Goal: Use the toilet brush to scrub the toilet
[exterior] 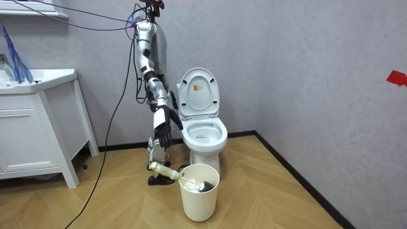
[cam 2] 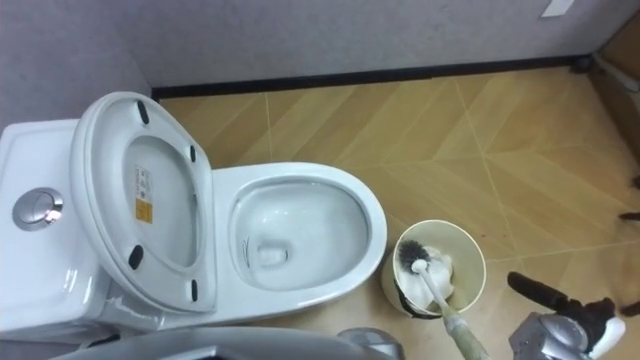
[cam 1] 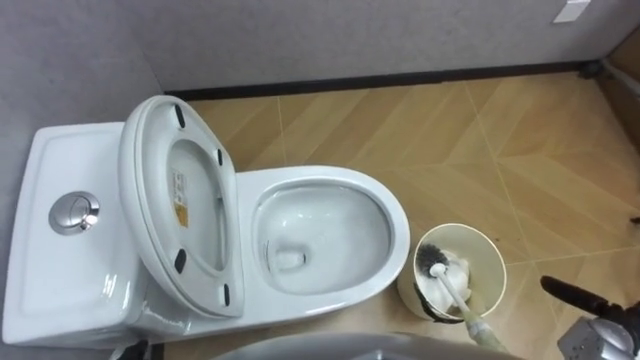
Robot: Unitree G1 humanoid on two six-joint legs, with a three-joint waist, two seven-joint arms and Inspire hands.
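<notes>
Leaning in the bin (cam 1: 503, 276) beside the toilet (cam 1: 392, 212), the brush (cam 1: 447, 278); right hand (cam 1: 596, 328) fingers (cam 1: 566, 291) straight, holding nothing

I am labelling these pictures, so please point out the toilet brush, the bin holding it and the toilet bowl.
toilet brush (cam 1: 432, 260): left eye view, on its dark bristle head.
bin (cam 1: 482, 250): left eye view, on its bare inner wall.
toilet bowl (cam 1: 399, 225): left eye view, on its white rim.

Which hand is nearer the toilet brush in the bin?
Right. The right hand hangs open just beyond the toilet brush handle's end, beside the bin. The robot's left side faces the back wall, away from the bin.
</notes>
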